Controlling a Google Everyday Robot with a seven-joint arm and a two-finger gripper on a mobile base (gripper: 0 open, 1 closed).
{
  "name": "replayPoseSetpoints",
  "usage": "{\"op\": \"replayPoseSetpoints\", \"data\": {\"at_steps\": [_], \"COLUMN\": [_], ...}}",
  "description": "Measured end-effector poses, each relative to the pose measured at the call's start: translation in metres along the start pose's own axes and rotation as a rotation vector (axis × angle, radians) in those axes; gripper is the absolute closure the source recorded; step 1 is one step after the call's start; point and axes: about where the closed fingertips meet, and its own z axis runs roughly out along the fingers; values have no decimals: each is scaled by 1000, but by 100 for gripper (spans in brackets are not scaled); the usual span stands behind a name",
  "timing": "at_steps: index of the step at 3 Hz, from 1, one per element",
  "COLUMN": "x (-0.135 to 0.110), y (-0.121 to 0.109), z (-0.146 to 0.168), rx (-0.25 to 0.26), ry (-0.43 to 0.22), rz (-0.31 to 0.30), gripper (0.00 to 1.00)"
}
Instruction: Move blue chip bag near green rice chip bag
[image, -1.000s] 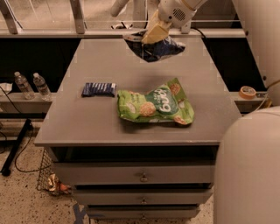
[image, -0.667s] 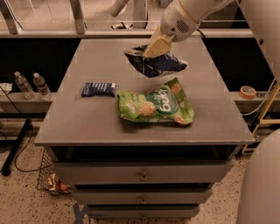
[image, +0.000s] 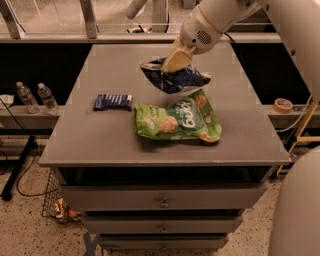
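The blue chip bag is dark navy and wrinkly, and hangs in the air just above the far edge of the green rice chip bag. The green bag lies flat on the grey table, right of centre. My gripper is opening at the blue bag's top left corner, its tan fingers letting go of the foil. The arm reaches in from the upper right.
A small flat blue packet with white stripes lies on the table left of the green bag. Two water bottles stand on a shelf at the left. A roll of tape sits on a ledge at the right. Drawers are below the tabletop.
My gripper has carried the blue chip bag from the table's far side toward the front and down, so it now hangs right over the green bag's far edge.
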Motion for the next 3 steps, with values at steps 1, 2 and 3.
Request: {"op": "replayPoseSetpoints", "data": {"at_steps": [1, 2, 3], "x": [-1, -2, 1], "y": [-1, -2, 3], "z": [3, 6, -4], "rx": [0, -1, -18], "ry": [-2, -4, -40], "rz": [0, -1, -10], "gripper": [36, 12, 0]}}
